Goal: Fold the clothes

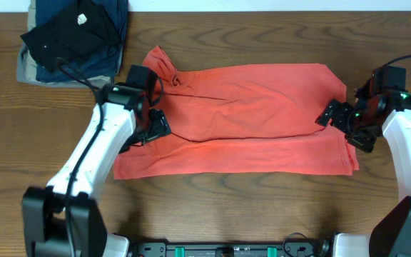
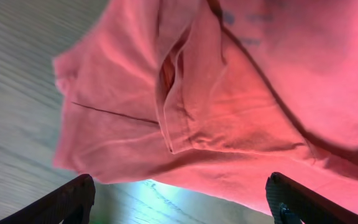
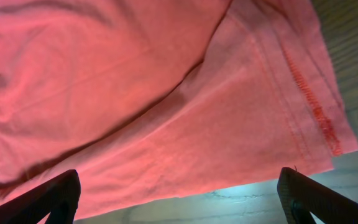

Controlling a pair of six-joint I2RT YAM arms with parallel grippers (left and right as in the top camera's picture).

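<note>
The clothes, an orange-red T-shirt [image 1: 248, 118], lie spread across the middle of the wooden table, with the upper half folded down over the lower half and a sleeve sticking out at the top left. My left gripper [image 1: 157, 124] hovers at the shirt's left end, open, with nothing between its fingers [image 2: 73, 198]. In the left wrist view the sleeve and folded layers [image 2: 229, 99] lie just beyond the jaws. My right gripper [image 1: 328, 116] stands open at the right end, just above the hem [image 3: 303, 81]. Its fingers [image 3: 309, 198] hold nothing.
A pile of folded dark and khaki garments [image 1: 73, 36] sits at the table's back left corner, close to the left arm. Bare wood [image 1: 227, 210] runs along the front of the shirt.
</note>
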